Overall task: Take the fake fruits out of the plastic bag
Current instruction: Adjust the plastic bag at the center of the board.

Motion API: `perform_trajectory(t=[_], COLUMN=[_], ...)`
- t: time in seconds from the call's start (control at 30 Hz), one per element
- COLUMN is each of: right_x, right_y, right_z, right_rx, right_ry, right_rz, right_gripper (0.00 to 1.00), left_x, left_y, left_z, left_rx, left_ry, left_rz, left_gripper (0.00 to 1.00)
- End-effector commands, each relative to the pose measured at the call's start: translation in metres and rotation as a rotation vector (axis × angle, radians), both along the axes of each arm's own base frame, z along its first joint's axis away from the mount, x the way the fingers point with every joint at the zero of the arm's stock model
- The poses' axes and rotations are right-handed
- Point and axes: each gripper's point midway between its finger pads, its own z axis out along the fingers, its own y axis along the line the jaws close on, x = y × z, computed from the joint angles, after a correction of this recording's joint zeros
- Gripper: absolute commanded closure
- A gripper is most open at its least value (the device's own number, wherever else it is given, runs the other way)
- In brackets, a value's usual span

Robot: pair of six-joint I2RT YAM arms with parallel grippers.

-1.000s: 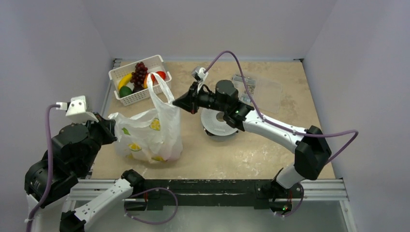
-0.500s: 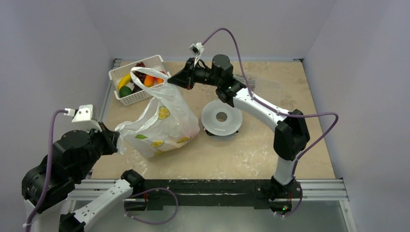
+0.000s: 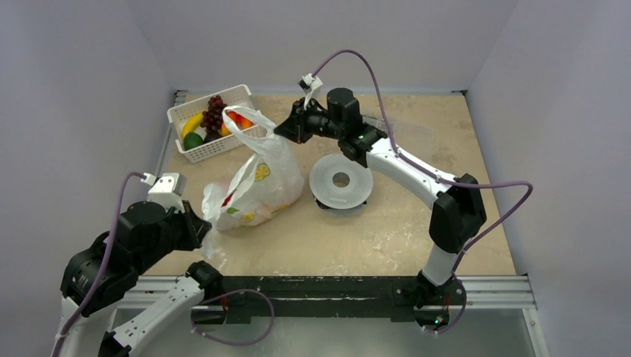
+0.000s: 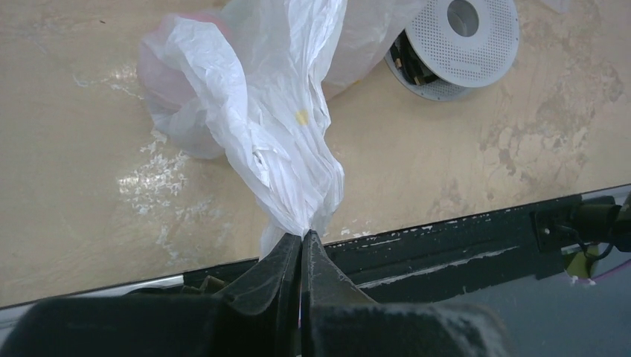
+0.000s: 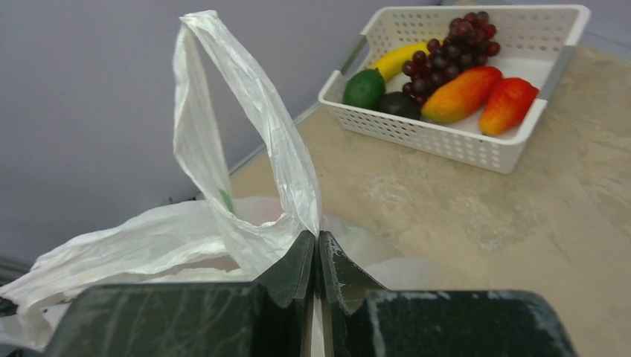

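While the left arm crouched folded at the table's 8 o'clock corner, its wrist pointed toward 2 o'clock. The left gripper (image 4: 301, 239) was clenched, jaws pressed together on a twisted corner of the plastic bag (image 3: 260, 178), holding that end down close to the table's near edge. The right arm rose from its base at 5 o'clock, elbow high at 4 o'clock, forearm stretched toward 11 o'clock. The right gripper (image 5: 316, 239) was pinched tight on the base of one handle loop, holding it above the table (image 3: 417, 223); the loop stood upright over the fingers. The bag was stretched between the two grippers, about 9 o'clock from the table's centre, its belly resting on the surface. The fake fruits (image 3: 229, 198) were inside the bag, one showing bright red in its opening, the rest only dim shapes through the film. A white slotted basket (image 3: 195, 152) of other fruit sat at 11 o'clock, and a white perforated disc (image 3: 340, 181) lay just beside the bag, at its 3 o'clock.
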Motion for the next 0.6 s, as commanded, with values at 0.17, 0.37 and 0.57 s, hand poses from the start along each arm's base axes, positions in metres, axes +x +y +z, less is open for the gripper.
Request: perform_trajectory(t=[0.17,0.37,0.57], right_x=[0.002,-0.041,-0.093], right_y=[-0.073,-0.083,-0.049], right_z=[0.005,0.03,0.072], right_rx=[-0.214,-0.184,-0.13], right_ry=[-0.054,-0.076,-0.206], right_rz=[-0.275,-0.316,-0.433], right_gripper=[0.67,0.19,0.01], left_x=[-0.016,-0.012,-0.008], left_y=[-0.002,-0.009,-0.01], left_z=[0.005,0.008,0.011], left_rx=[-0.059,-0.055,-0.043], left_ry=[0.002,-0.001,-0.016], left_rz=[-0.036,-0.067,-0.074], left_gripper=[1.0,1.0,1.0])
